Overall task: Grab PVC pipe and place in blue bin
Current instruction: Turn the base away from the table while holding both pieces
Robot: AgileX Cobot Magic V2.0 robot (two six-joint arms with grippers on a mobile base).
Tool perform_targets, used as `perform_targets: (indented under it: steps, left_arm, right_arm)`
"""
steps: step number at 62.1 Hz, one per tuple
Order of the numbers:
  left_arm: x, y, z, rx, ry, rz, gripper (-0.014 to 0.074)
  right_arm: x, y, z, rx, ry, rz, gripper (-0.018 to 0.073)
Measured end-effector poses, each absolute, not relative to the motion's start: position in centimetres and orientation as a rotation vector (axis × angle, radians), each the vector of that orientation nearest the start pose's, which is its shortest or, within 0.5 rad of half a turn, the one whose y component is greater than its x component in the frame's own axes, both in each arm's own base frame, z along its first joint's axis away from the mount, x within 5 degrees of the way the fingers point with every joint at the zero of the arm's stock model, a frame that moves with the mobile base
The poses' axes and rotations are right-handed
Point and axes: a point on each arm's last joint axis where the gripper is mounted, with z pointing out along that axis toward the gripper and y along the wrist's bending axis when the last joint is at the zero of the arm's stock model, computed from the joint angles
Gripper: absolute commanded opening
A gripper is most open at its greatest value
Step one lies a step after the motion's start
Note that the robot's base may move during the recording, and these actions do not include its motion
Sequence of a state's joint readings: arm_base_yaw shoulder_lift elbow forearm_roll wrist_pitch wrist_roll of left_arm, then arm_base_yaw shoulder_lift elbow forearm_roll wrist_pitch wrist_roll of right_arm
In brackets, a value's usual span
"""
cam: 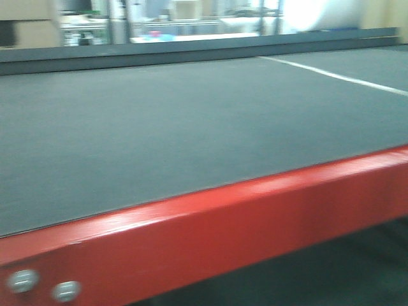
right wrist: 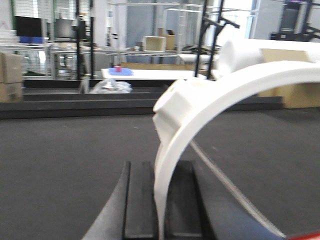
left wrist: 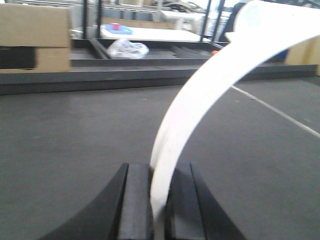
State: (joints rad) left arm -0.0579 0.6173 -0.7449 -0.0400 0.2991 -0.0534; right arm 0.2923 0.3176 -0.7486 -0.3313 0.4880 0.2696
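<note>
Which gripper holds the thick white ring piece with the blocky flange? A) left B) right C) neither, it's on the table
B: the PVC pipe with its blocky flange is clamped in the right gripper; the left gripper pinches a thin flat white arc strip.

Stood on edge, a white thick-rimmed curved PVC pipe, pinched at its lower end between the right fingers. Arched up and rightward, blocky flange at the bend, above the counter, short of its far edge.
</note>
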Motion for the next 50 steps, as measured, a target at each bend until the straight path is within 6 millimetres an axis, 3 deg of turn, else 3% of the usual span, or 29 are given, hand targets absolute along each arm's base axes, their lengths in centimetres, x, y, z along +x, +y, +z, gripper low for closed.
perform_targets:
  steps: [50]
  left_arm:
    - [12.28,-0.82,38.53,-0.019,1.654,-0.124,-0.0111]
  right_arm:
    - [4.28,-0.16,39.59,-0.119,1.515,0.097,-0.0165]
